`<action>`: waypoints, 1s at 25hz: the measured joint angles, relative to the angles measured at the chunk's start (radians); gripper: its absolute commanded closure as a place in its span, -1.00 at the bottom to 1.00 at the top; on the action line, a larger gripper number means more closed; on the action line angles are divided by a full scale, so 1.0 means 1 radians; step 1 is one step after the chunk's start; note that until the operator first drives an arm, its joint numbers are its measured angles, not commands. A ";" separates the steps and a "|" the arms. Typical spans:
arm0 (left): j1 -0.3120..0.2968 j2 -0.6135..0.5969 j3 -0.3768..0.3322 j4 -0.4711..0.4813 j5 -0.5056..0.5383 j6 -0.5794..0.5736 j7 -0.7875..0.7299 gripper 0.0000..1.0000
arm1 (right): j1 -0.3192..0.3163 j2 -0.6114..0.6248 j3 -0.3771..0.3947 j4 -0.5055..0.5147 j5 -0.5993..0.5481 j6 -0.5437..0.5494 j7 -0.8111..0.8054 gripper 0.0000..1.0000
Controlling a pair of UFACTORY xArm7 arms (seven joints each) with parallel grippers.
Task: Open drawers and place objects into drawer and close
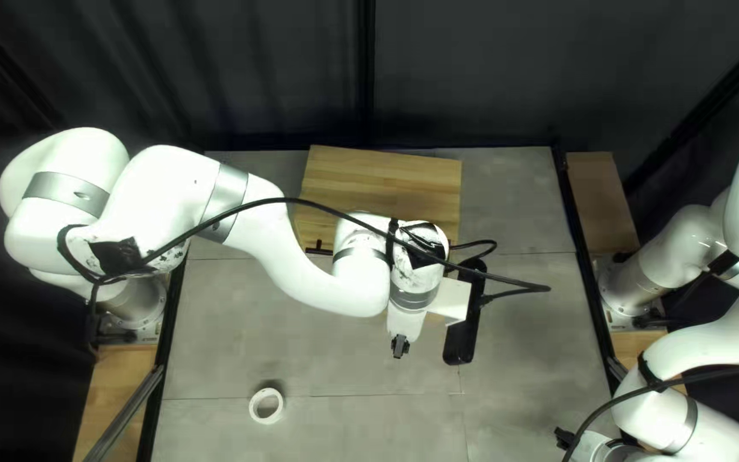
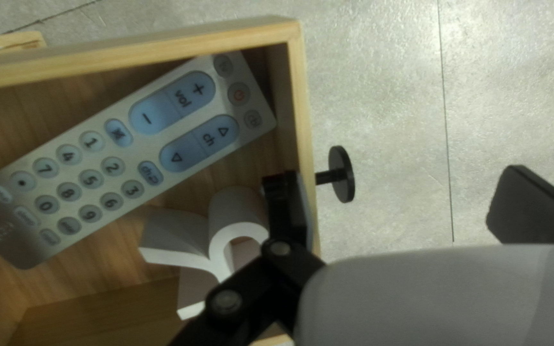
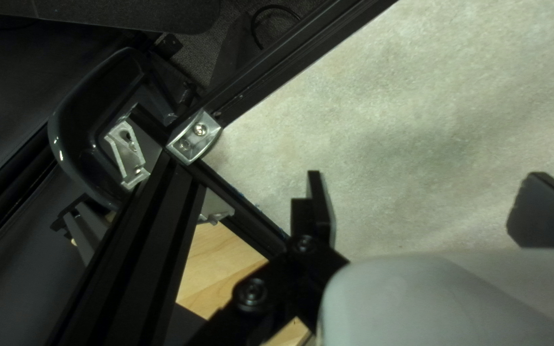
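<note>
"Where's the remote?"

"The long silvery-grey remote with blue and grey buttons (image 2: 120, 147) lies slantwise inside the open light-wood drawer (image 2: 299, 96). Beside it, also in the drawer, is a white, curled Y-shaped piece (image 2: 184, 237), partly hidden by a finger."

"And the left pincer (image 1: 399, 346)?"

"Wide apart, above the drawer's front — one finger overlaps the front wall in view, the other is beyond the round black knob (image 2: 342, 174). Whether it touches the wood, I can't tell."

"The right pincer (image 1: 564, 438)?"

"Also wide, nothing between its fingers — well apart from the drawer, by the right edge of the grey surface (image 1: 215, 342)."

"Anything else?"

"A white ring-shaped roll (image 1: 255, 415), left of the drawer and nearer us; a long black object (image 1: 462, 338) just right of the drawer."
</note>
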 measured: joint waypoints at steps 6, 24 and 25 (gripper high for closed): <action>-0.003 -0.003 0.000 0.002 0.003 0.004 -0.008 -1.00 | 0.000 0.000 0.000 0.000 0.000 0.000 0.000 -1.00; -0.104 -0.172 -0.019 0.044 0.215 0.144 -0.050 -1.00 | 0.000 0.000 0.000 0.000 0.000 0.000 0.000 -1.00; -0.110 -0.185 -0.024 0.032 0.225 0.139 -0.035 -1.00 | 0.000 0.000 0.000 0.000 0.000 0.000 0.000 -1.00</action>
